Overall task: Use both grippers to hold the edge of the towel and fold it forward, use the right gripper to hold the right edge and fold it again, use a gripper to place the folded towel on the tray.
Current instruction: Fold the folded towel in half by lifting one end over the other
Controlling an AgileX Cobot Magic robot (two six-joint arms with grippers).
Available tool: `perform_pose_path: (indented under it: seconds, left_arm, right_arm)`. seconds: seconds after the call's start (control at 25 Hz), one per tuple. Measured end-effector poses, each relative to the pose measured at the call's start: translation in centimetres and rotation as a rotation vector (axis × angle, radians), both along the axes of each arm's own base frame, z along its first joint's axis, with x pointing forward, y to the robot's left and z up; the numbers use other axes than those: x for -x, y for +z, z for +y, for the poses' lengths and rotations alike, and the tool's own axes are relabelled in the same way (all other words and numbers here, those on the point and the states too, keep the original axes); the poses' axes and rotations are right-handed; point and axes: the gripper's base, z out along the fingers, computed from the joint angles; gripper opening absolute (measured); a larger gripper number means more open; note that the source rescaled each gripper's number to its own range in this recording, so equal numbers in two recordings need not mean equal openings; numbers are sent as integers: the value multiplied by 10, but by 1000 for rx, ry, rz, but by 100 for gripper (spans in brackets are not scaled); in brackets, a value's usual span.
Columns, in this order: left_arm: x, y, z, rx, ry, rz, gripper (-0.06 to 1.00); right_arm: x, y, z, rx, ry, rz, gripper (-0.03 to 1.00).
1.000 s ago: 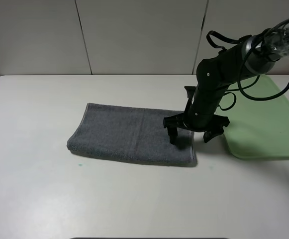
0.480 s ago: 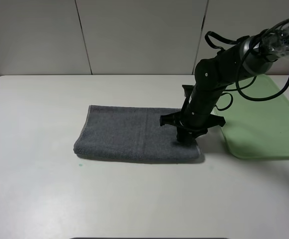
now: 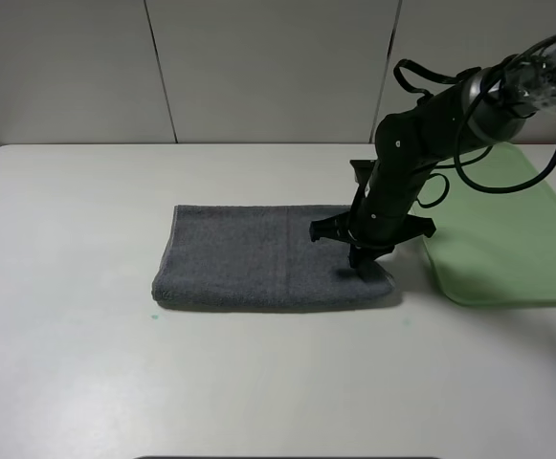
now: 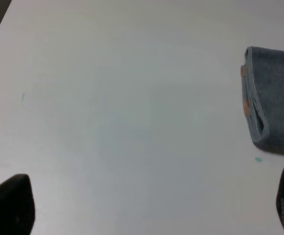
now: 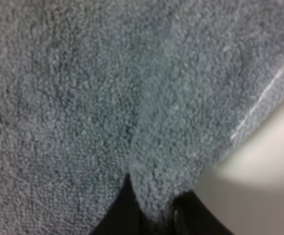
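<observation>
The grey towel (image 3: 258, 258) lies folded once, as a long strip, on the white table (image 3: 67, 363). My right gripper (image 3: 366, 266) is down at the towel's right end and shut on a pinch of its edge. The right wrist view shows the towel's pile (image 5: 83, 88) bunched between the dark fingers (image 5: 154, 215). My left gripper (image 4: 146, 205) is open and empty over bare table. Its fingertips (image 4: 10, 203) stand wide apart, with the towel's left end (image 4: 273, 98) off to one side. The left arm is out of the exterior high view.
The light green tray (image 3: 507, 239) lies flat to the right of the towel, just beyond the right arm. A small green mark (image 3: 151, 316) is on the table near the towel's front left corner. A panelled wall stands behind the table.
My right gripper went from open astride the towel's right edge to shut on it. The towel has slid a little to the right, and its right end has bunched up.
</observation>
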Motion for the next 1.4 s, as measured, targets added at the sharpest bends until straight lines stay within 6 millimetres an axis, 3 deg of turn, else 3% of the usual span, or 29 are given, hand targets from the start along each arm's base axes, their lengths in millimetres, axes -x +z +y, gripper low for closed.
perform_pose_path:
  seconds: [0.24, 0.6, 1.32, 1.4]
  left_arm:
    - [0, 0, 0, 0, 0, 0, 100]
    - [0, 0, 0, 0, 0, 0, 100]
    - [0, 0, 0, 0, 0, 0, 100]
    - [0, 0, 0, 0, 0, 0, 100]
  right_arm:
    - [3, 14, -3, 19, 20, -9, 8]
    - [8, 55, -8, 30, 42, -59, 8]
    - [18, 89, -19, 111, 67, -39, 8]
    - [12, 101, -19, 148, 74, -37, 8]
